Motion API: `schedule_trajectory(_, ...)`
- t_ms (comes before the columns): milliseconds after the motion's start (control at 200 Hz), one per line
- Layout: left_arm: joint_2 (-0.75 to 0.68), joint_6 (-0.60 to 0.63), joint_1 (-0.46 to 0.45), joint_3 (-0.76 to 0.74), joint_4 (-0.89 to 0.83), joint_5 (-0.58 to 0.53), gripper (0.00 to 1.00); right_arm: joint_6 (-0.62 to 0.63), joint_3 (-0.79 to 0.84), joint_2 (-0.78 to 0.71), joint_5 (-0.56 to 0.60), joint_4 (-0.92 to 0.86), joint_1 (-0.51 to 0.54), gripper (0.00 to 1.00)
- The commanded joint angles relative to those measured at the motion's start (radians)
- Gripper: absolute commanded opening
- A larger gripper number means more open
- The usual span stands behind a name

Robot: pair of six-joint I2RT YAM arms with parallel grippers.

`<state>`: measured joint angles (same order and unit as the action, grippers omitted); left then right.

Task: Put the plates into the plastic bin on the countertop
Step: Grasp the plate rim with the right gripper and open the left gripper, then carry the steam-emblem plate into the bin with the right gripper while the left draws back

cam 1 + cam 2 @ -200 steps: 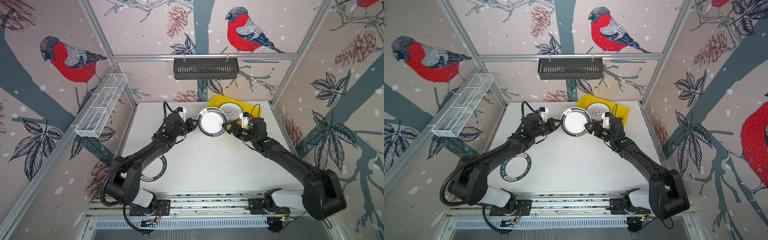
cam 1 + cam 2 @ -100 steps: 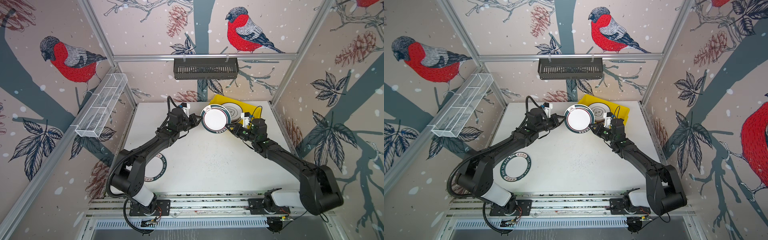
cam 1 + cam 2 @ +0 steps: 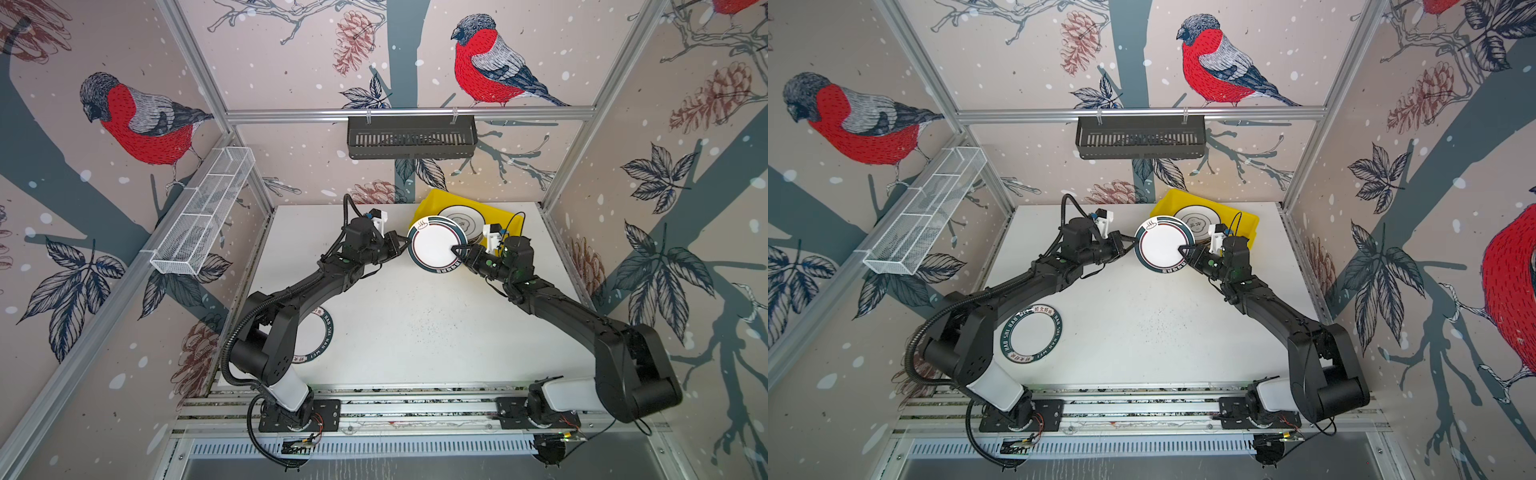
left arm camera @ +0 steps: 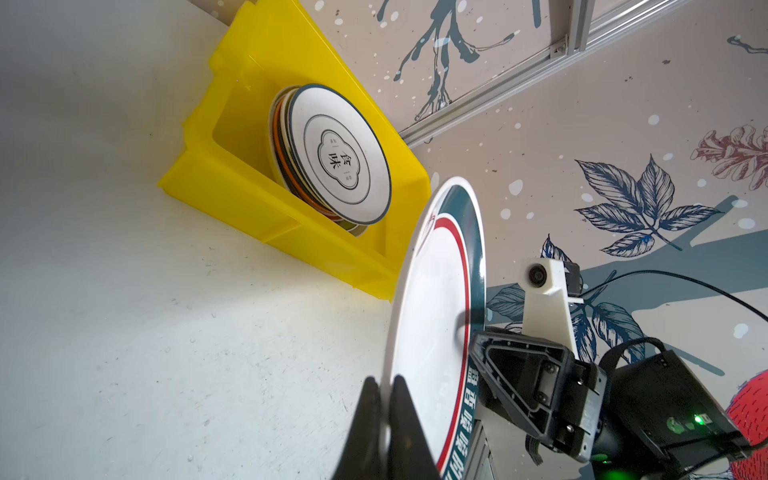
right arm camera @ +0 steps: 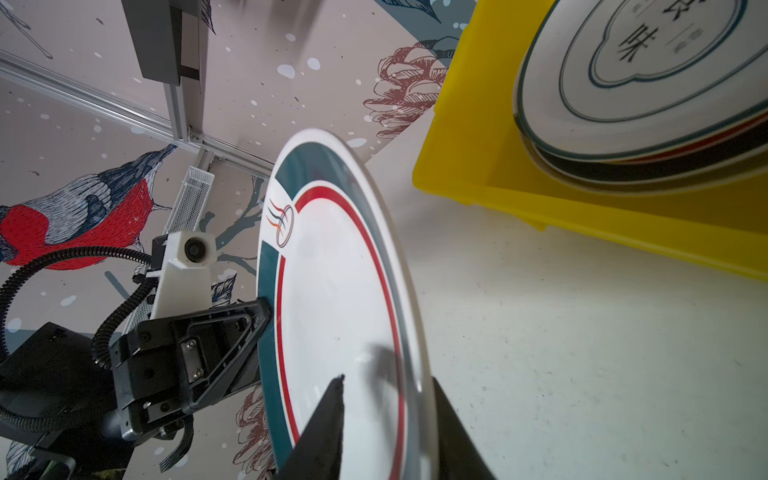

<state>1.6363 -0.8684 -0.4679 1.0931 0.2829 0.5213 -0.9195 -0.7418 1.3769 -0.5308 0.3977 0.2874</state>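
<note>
A white plate with a teal and red rim [image 3: 436, 249] [image 3: 1163, 249] hangs tilted above the countertop [image 3: 415, 332], just in front of the yellow plastic bin [image 3: 428, 203] [image 3: 1167, 197]. My left gripper [image 3: 405, 243] [image 4: 384, 378] is shut on its left rim. From the opposite side my right gripper [image 3: 455, 251] [image 5: 386, 380] straddles the right rim, one finger on the plate's face [image 5: 332, 311] and one behind it. Several plates [image 4: 338, 153] [image 5: 644, 62] are stacked in the bin. Another teal-rimmed plate [image 3: 1030, 334] lies flat near my left arm's base.
A black slotted basket [image 3: 411, 137] hangs on the back wall. A white wire mesh rack [image 3: 203, 216] is fixed to the left wall. Aluminium rails [image 3: 415, 407] run along the countertop's front edge, where both arm bases are mounted.
The left gripper has carried the plate to the right, closer to the bin. The right gripper, wide open a second ago, is around the plate's right rim but has not closed on it yet.
</note>
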Motion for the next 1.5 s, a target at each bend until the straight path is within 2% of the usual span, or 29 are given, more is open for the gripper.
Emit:
schedule_trajectory(0,0.001,-0.009,-0.003,0.008,0.04,0.033,0.0,-0.006,0.001,-0.001,-0.006,0.04,-0.001,0.21)
schedule_trajectory(130,-0.005,-0.005,-0.003,0.002,0.038,0.03,0.0,-0.01,0.004,0.0,0.008,0.038,-0.002,0.03)
schedule_trajectory(215,-0.004,-0.003,-0.003,0.0,0.046,0.048,0.0,-0.011,0.0,0.009,0.006,0.036,-0.001,0.02)
schedule_trajectory(315,-0.004,-0.003,-0.003,-0.002,0.049,0.056,0.11,-0.016,-0.002,0.011,0.004,0.035,-0.003,0.0)
schedule_trajectory(365,-0.007,0.002,-0.003,-0.002,0.048,0.057,0.12,-0.016,-0.002,0.007,0.006,0.035,-0.003,0.0)
schedule_trajectory(385,-0.008,0.006,-0.003,-0.002,0.05,0.061,0.25,-0.015,-0.002,0.006,0.007,0.035,-0.005,0.0)
schedule_trajectory(430,-0.01,0.015,-0.003,-0.004,0.076,0.082,0.38,-0.003,-0.008,0.001,0.022,0.021,-0.005,0.0)
schedule_trajectory(575,-0.021,0.016,-0.003,-0.003,0.102,0.106,0.52,0.07,-0.08,-0.01,0.095,-0.101,-0.008,0.0)
schedule_trajectory(595,-0.022,0.02,-0.003,0.0,0.096,0.105,0.63,0.074,-0.088,-0.01,0.1,-0.108,-0.011,0.0)
schedule_trajectory(615,-0.024,0.023,-0.002,0.004,0.09,0.105,0.68,0.078,-0.094,-0.011,0.106,-0.114,-0.012,0.0)
schedule_trajectory(746,-0.062,0.044,0.0,-0.015,0.108,0.088,0.85,0.096,-0.15,0.005,0.145,-0.16,-0.03,0.0)
schedule_trajectory(801,-0.091,0.04,0.0,-0.041,0.144,0.08,0.97,0.092,-0.18,0.023,0.152,-0.17,-0.044,0.0)
schedule_trajectory(1141,-0.273,0.127,0.021,-0.124,0.07,-0.041,0.98,0.058,-0.349,0.2,0.268,-0.232,-0.114,0.0)
schedule_trajectory(1321,-0.374,0.205,0.022,-0.206,0.007,-0.181,0.98,0.063,-0.441,0.311,0.317,-0.263,-0.131,0.0)
schedule_trajectory(1496,-0.453,0.253,0.023,-0.264,-0.042,-0.271,0.98,0.032,-0.543,0.427,0.346,-0.259,-0.134,0.0)
